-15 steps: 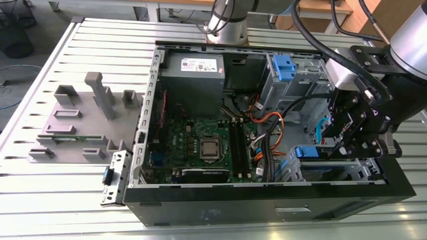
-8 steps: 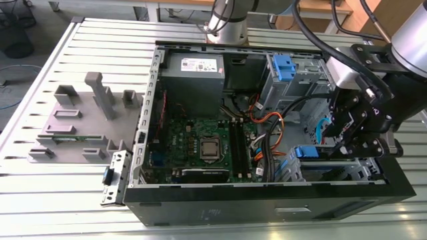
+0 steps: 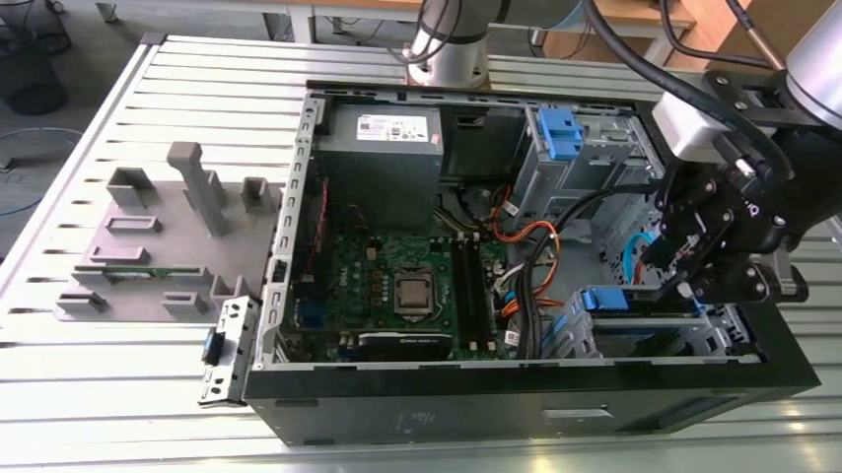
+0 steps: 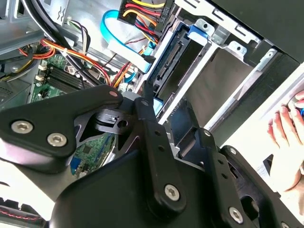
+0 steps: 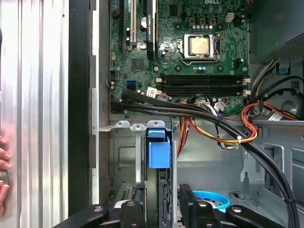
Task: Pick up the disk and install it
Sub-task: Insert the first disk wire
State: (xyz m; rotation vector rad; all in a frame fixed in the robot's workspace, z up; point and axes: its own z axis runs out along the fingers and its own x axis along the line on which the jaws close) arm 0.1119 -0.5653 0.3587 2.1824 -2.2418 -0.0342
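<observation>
The disk (image 5: 164,176) stands on edge in the drive bay at the case's front corner, its blue carrier end (image 5: 158,147) pointing toward the motherboard. In the second wrist view the disk (image 4: 176,59) shows its connector edge and blue frame inside the metal cage. My gripper (image 5: 163,189) reaches down toward the bay with one black finger (image 5: 137,206) on each side of the disk, not yet shut on it. In the exterior view my gripper (image 3: 680,288) hangs over the bay at the exterior view's right, just beside the blue carrier end (image 3: 606,299).
Black, orange and yellow cables (image 5: 213,121) run close past the bay. The motherboard (image 3: 408,286) and grey power-supply box (image 3: 382,138) fill the rest of the case. Grey fixtures (image 3: 172,227) stand on the slatted table. A person's hand (image 4: 287,137) rests outside the case.
</observation>
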